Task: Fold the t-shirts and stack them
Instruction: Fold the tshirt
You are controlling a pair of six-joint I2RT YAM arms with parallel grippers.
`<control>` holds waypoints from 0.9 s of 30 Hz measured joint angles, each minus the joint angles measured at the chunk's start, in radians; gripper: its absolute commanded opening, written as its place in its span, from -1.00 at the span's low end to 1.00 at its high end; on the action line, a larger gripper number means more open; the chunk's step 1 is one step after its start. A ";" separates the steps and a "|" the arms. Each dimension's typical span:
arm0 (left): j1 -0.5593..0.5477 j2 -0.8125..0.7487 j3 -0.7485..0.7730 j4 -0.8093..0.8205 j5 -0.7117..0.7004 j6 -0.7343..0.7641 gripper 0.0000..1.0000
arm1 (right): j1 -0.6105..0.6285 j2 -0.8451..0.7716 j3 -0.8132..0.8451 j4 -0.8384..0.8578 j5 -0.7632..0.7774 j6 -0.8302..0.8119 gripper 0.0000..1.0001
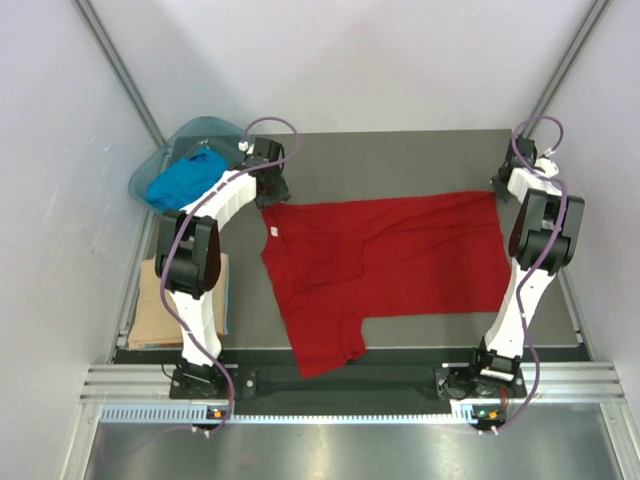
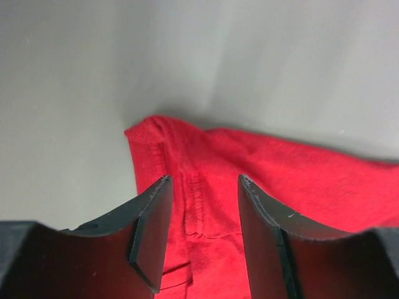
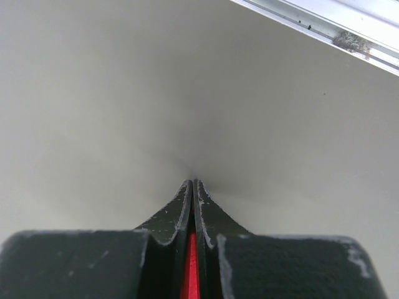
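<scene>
A deep red t-shirt (image 1: 385,255) lies spread flat across the dark table, one sleeve hanging toward the near edge. My left gripper (image 1: 272,196) hovers over its far left corner. In the left wrist view this gripper (image 2: 202,180) is open, and red cloth (image 2: 212,162) shows below between the fingers (image 2: 149,215), unclamped. My right gripper (image 1: 503,186) sits at the shirt's far right corner. In the right wrist view it (image 3: 193,184) is shut, with a sliver of red cloth (image 3: 191,268) pinched between the pads. A blue t-shirt (image 1: 185,180) lies bunched in the basin. A tan t-shirt (image 1: 150,310) lies folded at the left.
The translucent teal basin (image 1: 205,128) stands at the table's far left corner, just behind the left wrist. White walls close in both sides. A metal rail (image 1: 330,385) carrying the arm bases runs along the near edge.
</scene>
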State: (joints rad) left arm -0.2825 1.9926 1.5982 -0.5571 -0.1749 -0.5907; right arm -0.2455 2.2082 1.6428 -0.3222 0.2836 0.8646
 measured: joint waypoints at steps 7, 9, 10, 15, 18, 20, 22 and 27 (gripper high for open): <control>0.000 0.029 -0.017 0.006 -0.004 -0.010 0.01 | -0.002 0.000 -0.001 0.001 -0.001 0.000 -1.00; 0.001 0.044 -0.017 0.013 -0.008 -0.013 -0.03 | -0.002 0.000 -0.002 0.001 -0.001 0.000 -1.00; 0.001 0.055 -0.017 0.018 -0.010 -0.016 -0.06 | -0.002 0.000 -0.002 0.000 -0.001 0.000 -1.00; 0.002 0.114 -0.016 0.030 -0.023 -0.034 -0.62 | -0.002 0.000 -0.002 0.001 -0.001 0.000 -1.00; 0.001 0.134 0.002 0.025 -0.039 -0.052 -1.00 | -0.004 0.000 -0.002 0.001 -0.001 0.001 -1.00; 0.000 0.143 0.011 0.027 -0.044 -0.062 -1.00 | -0.007 0.000 -0.002 0.001 -0.001 0.002 -1.00; 0.000 0.147 0.015 0.031 -0.045 -0.066 -1.00 | -0.010 0.000 -0.006 0.007 -0.001 0.004 -1.00; 0.000 0.199 0.081 0.077 -0.026 -0.066 -1.00 | -0.018 -0.001 -0.006 0.016 0.000 0.012 -1.00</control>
State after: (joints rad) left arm -0.2821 2.1914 1.6791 -0.4805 -0.2005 -0.6563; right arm -0.2634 2.2074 1.6363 -0.3061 0.2836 0.8768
